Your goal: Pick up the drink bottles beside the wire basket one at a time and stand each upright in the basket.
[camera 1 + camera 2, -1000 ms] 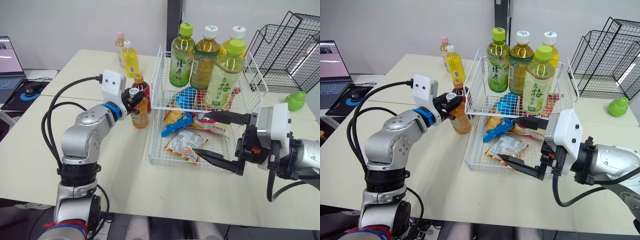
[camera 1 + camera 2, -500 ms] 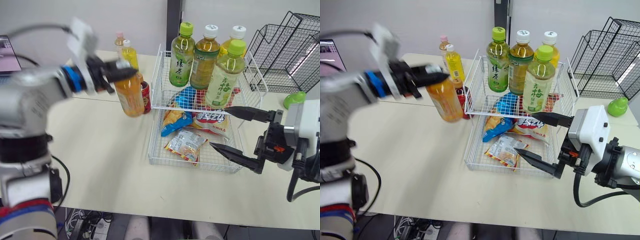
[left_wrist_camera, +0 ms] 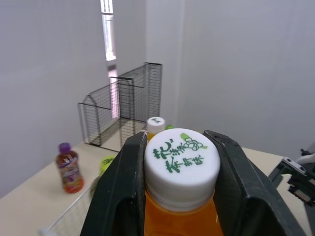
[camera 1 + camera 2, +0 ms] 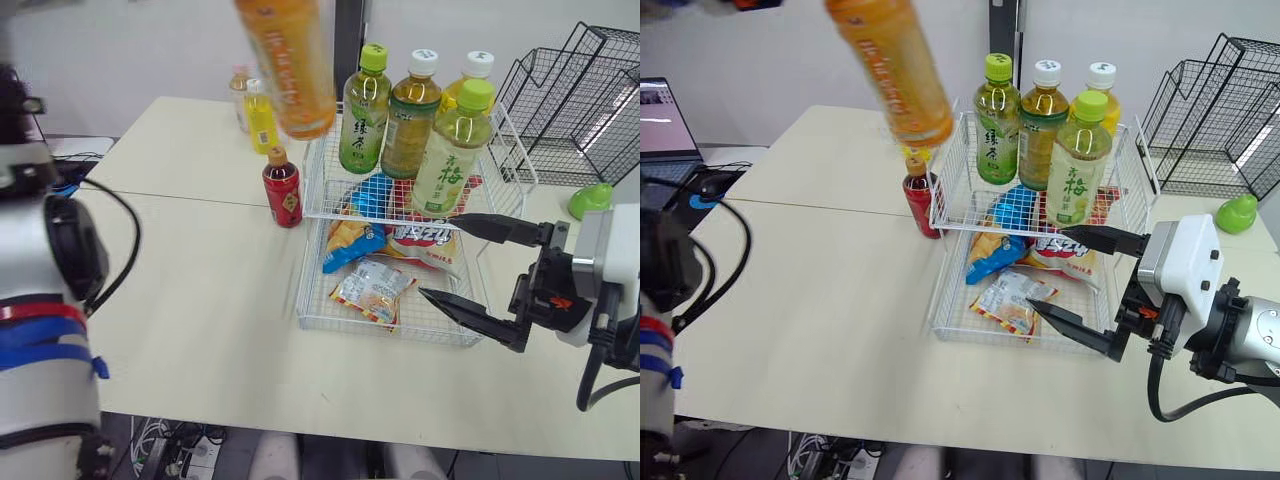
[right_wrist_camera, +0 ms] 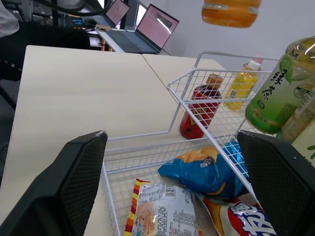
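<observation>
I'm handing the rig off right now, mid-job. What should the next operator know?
Left gripper: shut on the orange bottle at its cap, held high by the basket's left side.
Right gripper: open, over the front section with the snacks.
Done: four bottles upright in the rear section.
Left: stand the orange bottle in, then the red bottle, yellow bottle and pink-capped bottle on the table.

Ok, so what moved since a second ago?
The left gripper, jaws shut on the cap, lifted the orange bottle off the table from beside the red bottle and swung it high up near the wire basket. The right gripper, jaws open, pulled back slightly. The red bottle, plus the four bottles and snack bags in the basket, stayed put.
</observation>
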